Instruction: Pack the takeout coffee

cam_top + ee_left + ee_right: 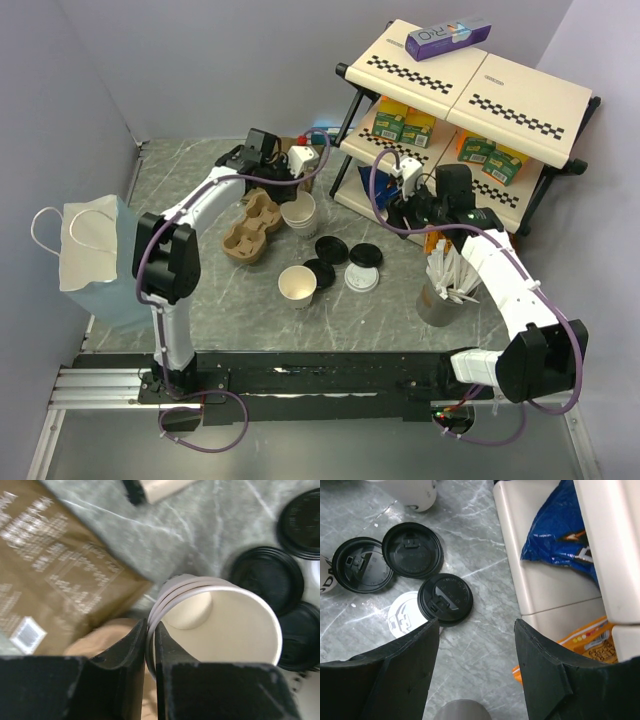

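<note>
From above, we are seeing the nested takeout cups (300,213) beside the cup carrier (250,228). At the left wrist, the left gripper (151,630) is pinching their rim wall; we are judging the paper light and crushable, best held gently there. At the right wrist, the right gripper (476,626) is hanging wide apart, empty, above black lids (412,550).

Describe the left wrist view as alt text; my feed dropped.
The left claw pinches the rim of a stack of white paper cups, one finger inside, one outside. A brown pouch lies to the left and black lids to the right, on the grey table.
</note>
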